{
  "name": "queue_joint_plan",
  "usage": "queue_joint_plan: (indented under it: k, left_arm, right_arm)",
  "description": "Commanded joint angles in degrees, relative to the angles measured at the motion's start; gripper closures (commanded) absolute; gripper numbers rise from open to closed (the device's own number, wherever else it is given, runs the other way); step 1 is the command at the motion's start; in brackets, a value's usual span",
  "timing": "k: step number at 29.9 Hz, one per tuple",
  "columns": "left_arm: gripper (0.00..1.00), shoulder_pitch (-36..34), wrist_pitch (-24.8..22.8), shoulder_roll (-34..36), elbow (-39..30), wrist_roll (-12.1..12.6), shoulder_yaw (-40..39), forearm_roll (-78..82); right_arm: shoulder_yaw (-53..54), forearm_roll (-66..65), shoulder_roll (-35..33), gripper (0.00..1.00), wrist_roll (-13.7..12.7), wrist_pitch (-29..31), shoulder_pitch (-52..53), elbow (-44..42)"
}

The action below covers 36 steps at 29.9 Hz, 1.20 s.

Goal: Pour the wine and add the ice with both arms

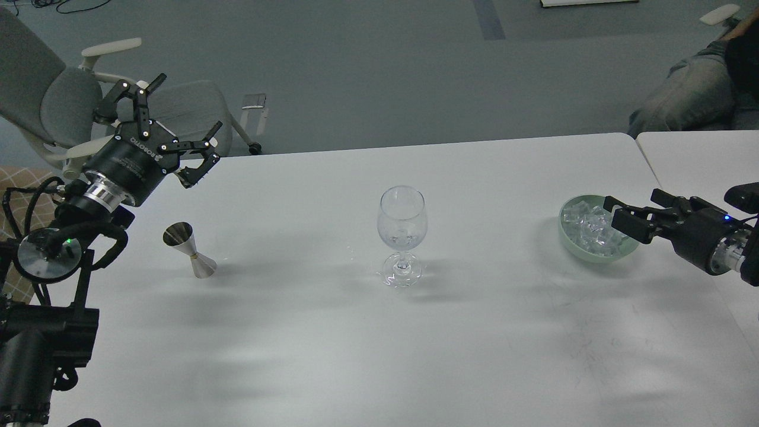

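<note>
A clear wine glass stands upright in the middle of the white table. A steel jigger stands to its left. A green bowl at the right holds several small clear ice cubes. My left gripper is open and empty, raised above the table's far left edge, behind the jigger. My right gripper is low, its fingers apart, with its tips at the bowl's right rim over the ice. It holds nothing that I can see.
A grey office chair stands behind the table's far left corner. A seated person's leg is at the far right. A second white table adjoins on the right. A beige checked fabric lies at the left edge.
</note>
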Motion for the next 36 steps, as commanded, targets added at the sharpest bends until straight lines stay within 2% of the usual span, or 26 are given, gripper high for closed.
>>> queue_joint_plan:
  k: [1, 7, 13, 14, 16, 18, 19, 23, 32, 34, 36]
  left_arm:
    - [0.02, 0.15, -0.03, -0.01, -0.1, 0.0, 0.0, 0.0]
    - [0.02, 0.07, -0.12, -0.36, -0.19, 0.0, -0.09, 0.0]
    - [0.02, -0.02, -0.3, -0.36, -0.19, 0.0, -0.09, 0.0]
    - [0.02, -0.02, -0.3, -0.36, -0.19, 0.0, -0.01, 0.0]
    - [0.02, -0.02, -0.47, -0.36, -0.19, 0.0, -0.09, 0.0]
    - [0.02, -0.02, -0.47, -0.36, -0.19, -0.09, -0.09, 0.0]
    - [0.02, -0.02, -0.56, -0.36, -0.19, -0.09, -0.09, 0.0]
    - [0.02, -0.02, -0.56, -0.36, -0.28, -0.18, -0.09, 0.0]
    - [0.02, -0.02, -0.65, -0.36, -0.28, -0.18, -0.09, 0.0]
    - [0.02, -0.02, -0.65, -0.36, -0.28, -0.27, -0.09, 0.0]
    - [0.02, -0.02, -0.65, -0.36, -0.28, -0.27, -0.09, 0.0]
  right_arm:
    - [-1.15, -2.41, 1.74, 0.0, 0.01, 0.17, 0.61, -1.87]
    - [-6.6, -3.83, 3.5, 0.01, 0.01, 0.26, 4.65, -4.16]
    - [-7.58, -3.83, 5.61, 0.04, -0.08, 0.61, 5.97, -5.74]
    - [-7.92, -3.83, 5.61, 0.06, -0.08, 0.61, 5.97, -6.01]
    - [-8.98, -3.92, 5.61, 0.18, -0.17, 0.7, 6.5, -6.18]
    - [-9.33, -3.92, 5.52, 0.23, -0.26, 0.7, 6.68, -6.27]
    - [-9.51, -3.92, 5.52, 0.28, -0.52, 0.7, 6.85, -6.45]
    - [-9.77, -3.92, 5.61, 0.35, -0.52, 0.7, 7.2, -7.59]
    - [-12.59, -3.92, 5.7, 0.35, -0.61, 0.7, 8.87, -9.08]
    - [-12.67, -3.92, 5.7, 0.39, -0.61, 0.7, 8.96, -9.35]
    - [-12.67, -3.92, 5.79, 0.49, -0.52, 0.7, 8.96, -9.26]
